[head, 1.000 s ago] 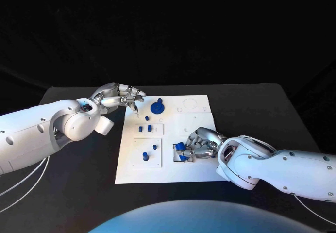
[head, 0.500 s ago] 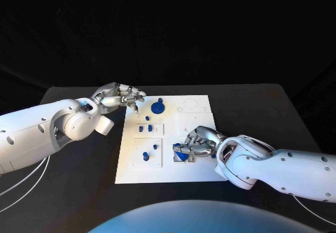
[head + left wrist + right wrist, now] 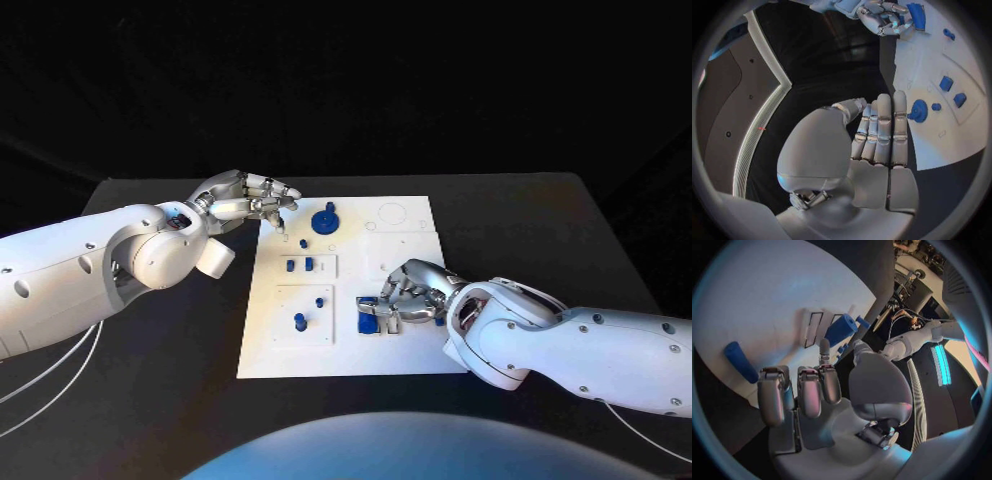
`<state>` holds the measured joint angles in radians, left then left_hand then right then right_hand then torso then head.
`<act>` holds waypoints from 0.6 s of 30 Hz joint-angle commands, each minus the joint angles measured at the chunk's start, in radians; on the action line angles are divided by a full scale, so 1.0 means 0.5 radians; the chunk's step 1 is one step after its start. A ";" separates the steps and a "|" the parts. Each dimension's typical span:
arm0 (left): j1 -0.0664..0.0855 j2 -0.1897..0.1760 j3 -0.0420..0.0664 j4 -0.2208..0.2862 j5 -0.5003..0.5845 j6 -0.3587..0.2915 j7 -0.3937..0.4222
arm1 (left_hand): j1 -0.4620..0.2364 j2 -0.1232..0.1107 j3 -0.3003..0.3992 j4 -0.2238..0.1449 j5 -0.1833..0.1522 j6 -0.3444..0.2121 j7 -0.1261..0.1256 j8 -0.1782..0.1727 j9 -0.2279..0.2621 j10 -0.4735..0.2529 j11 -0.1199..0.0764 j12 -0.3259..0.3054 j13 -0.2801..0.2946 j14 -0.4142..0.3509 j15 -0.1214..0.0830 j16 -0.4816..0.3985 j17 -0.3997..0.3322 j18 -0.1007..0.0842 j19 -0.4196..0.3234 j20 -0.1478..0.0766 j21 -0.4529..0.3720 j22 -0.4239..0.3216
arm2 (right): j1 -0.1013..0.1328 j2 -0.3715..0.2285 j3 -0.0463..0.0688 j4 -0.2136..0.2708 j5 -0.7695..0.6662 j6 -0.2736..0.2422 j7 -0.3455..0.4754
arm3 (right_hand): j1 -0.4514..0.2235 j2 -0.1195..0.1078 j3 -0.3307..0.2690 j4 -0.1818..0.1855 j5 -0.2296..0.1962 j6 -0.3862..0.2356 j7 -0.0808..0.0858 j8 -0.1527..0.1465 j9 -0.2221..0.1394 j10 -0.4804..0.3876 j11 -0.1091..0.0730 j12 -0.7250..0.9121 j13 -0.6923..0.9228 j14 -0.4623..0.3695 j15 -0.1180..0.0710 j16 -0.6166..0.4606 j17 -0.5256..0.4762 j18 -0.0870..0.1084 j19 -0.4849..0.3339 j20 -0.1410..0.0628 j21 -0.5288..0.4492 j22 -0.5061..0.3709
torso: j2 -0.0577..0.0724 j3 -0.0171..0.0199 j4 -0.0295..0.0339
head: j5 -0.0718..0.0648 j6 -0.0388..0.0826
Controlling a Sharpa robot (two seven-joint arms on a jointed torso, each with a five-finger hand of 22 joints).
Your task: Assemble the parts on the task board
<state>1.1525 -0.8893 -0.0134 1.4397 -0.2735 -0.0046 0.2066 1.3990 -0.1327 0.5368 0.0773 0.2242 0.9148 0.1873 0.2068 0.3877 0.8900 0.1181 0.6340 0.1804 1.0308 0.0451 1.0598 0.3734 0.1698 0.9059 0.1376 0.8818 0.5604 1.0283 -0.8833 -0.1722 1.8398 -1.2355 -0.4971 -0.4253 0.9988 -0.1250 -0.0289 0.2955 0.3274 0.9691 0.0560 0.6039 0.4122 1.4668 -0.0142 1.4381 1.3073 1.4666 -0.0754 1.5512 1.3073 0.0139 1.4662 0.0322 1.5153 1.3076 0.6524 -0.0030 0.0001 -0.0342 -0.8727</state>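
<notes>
The right robot hand [image 3: 411, 296] is beside a small blue part [image 3: 369, 308] over the near-right slots of the task board [image 3: 408, 355]. Rigid, light and likely slippery, it is best gripped by its round sides. The left robot hand [image 3: 248, 198] is hovering, fingers curled, holding nothing, at the board's far-left corner

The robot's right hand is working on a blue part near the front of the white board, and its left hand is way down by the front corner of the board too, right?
Not quite. The right hand is at a blue part near the board's front, but the left hand is at the far left corner of the white board, beside the round blue part. The head view shows this.
</notes>
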 commanded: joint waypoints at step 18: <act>0.000 -0.005 0.001 0.001 0.002 0.029 0.007 | -0.019 -0.005 0.001 0.011 0.011 -0.016 -0.005 -0.012 0.003 -0.016 0.000 -0.003 -0.002 0.006 0.003 -0.004 0.003 0.028 -0.005 0.011 -0.011 -0.002 | 0.002 -0.141 0.002 0.138 0.151 0.206 0.178 | 0.426 0.065 0.080 -0.022 0.005 -0.012 -0.014 0.029 -0.005 0.051 -0.018 0.021 0.284 0.189 -0.021 -0.002 0.438 -0.010 0.189 -0.023 0.025 0.500 | 0.000 0.0018 0.001 | 0.012 0.000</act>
<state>1.1525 -0.8929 -0.0134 1.4390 -0.2735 -0.0047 0.2055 1.3990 -0.1327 0.5368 0.0773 0.2241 0.9148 0.1873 0.2069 0.3876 0.8900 0.1181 0.6340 0.1804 1.0308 0.0451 1.0598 0.3732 0.1698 0.9059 0.1376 0.8818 0.5605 1.0294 -0.9514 -0.1714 1.9059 -1.1768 -0.4314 -0.3610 1.2031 -0.0948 0.0063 0.2855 0.3274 0.9642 0.0538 0.6117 0.4109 1.4668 -0.0142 1.4434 1.3081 1.4630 -0.0789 1.5512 1.3073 0.0141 1.4662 0.0249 1.5238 1.3073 0.6524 -0.0018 -0.0005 -0.0279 -0.8727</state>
